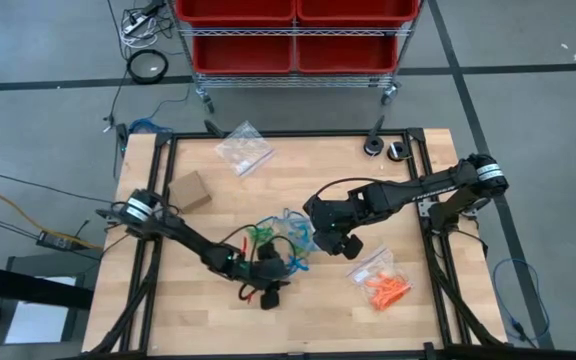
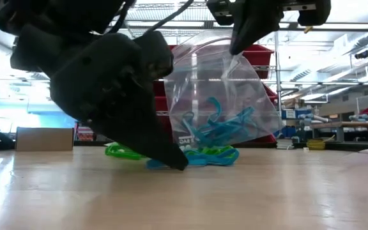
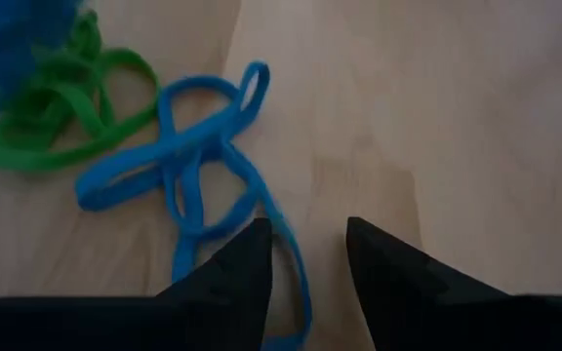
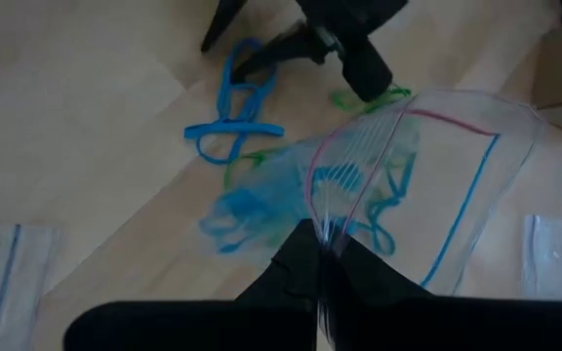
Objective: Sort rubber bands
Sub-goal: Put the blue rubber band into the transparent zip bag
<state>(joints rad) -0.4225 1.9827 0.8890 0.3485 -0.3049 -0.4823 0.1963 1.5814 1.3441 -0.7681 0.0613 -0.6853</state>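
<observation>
Red storage bins on a wire rack fill the top of the high view, and below them a pale wooden table is framed by dark rails. At the frame's centre a clear plastic bag is held up off the table by the right gripper, whose fingers are pinched tight on its upper edge; blue rubber bands are seen inside it. Just below and left of centre the left gripper is lowered to the table with its fingers parted a little — a loose blue rubber band lies between and ahead of the tips, though a grip cannot be told. Green rubber bands are piled beside the blue one. At lower right, orange rubber bands are gathered in a second bag, well apart. A cardboard box and an empty bag are placed toward the upper left.
</observation>
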